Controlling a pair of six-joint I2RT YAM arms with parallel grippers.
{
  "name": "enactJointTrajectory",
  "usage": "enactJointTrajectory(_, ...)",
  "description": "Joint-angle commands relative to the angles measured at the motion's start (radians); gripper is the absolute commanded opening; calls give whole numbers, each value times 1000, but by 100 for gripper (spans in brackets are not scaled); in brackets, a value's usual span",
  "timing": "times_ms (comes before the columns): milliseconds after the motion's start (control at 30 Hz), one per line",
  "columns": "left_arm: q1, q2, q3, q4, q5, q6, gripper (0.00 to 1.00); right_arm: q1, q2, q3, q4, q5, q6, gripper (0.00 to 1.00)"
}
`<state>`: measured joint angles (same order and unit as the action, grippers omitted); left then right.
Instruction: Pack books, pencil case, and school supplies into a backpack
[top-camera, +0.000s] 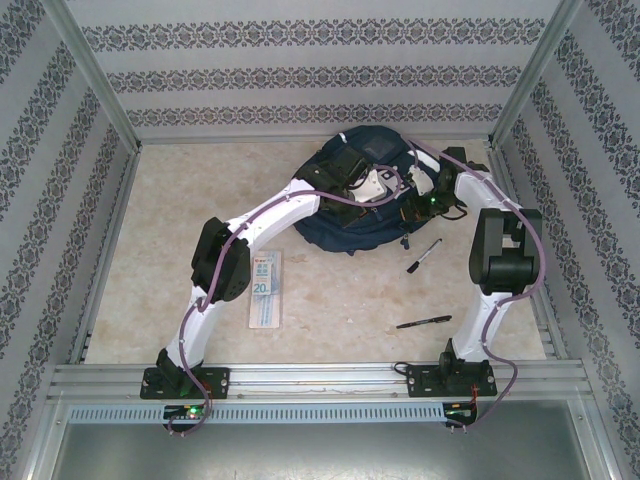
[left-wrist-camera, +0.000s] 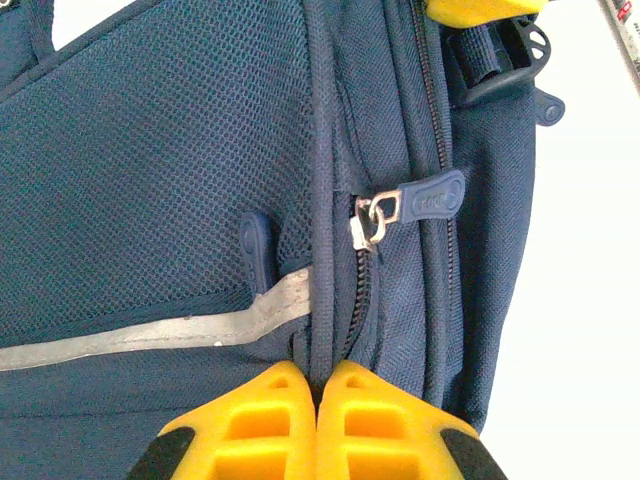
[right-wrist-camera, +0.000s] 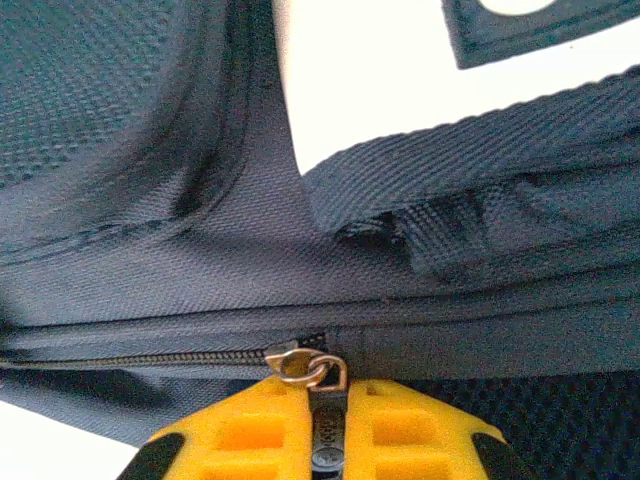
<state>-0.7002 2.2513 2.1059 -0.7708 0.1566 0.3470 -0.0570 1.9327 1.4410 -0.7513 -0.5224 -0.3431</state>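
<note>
Table: pale beige marbled top; backpack at far edge, right of centre; pencil case left of centre, toward near edge, long side running near-to-far; slim black pen toward near right corner, almost parallel to near edge; second dark pen tilted, between it and backpack, touching neither.
</note>
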Motion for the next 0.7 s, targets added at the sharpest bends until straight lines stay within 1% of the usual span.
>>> enactJointTrajectory(0,11,-35,40,50,9,-45,0,1,-91,-30,-17,-46,-4,3)
enactJointTrajectory(33,13,-32,42,51,8,-58,0,5,-108,-37,-26,-42,-4,0)
enactJointTrajectory(133,20,-25,42,60,3,-102,0,11,-147,-62,-57,-60,21,0)
enactJointTrajectory(233,24,-19,42,71,7,-132,0,21,-171,-92,-82,-66,91,0)
enactJointTrajectory(367,24,-10,42,88,9,-160,0,59,-164,-97,-163,-76,171,0)
enactJointTrajectory(400,24,-9,43,94,8,-168,0,60,-155,-93,-193,-111,177,0)
enactJointTrajectory(467,24,-6,42,100,11,-182,0,57,-132,-99,-243,-226,196,0)
enactJointTrajectory(533,24,-2,42,110,9,-201,0,57,-121,-119,-244,-329,241,3)
enactJointTrajectory(600,24,2,40,123,20,-221,0,63,-129,-169,-183,-401,316,4)
enactJointTrajectory(667,24,9,40,139,42,-251,0,80,-150,-258,-24,-470,429,4)
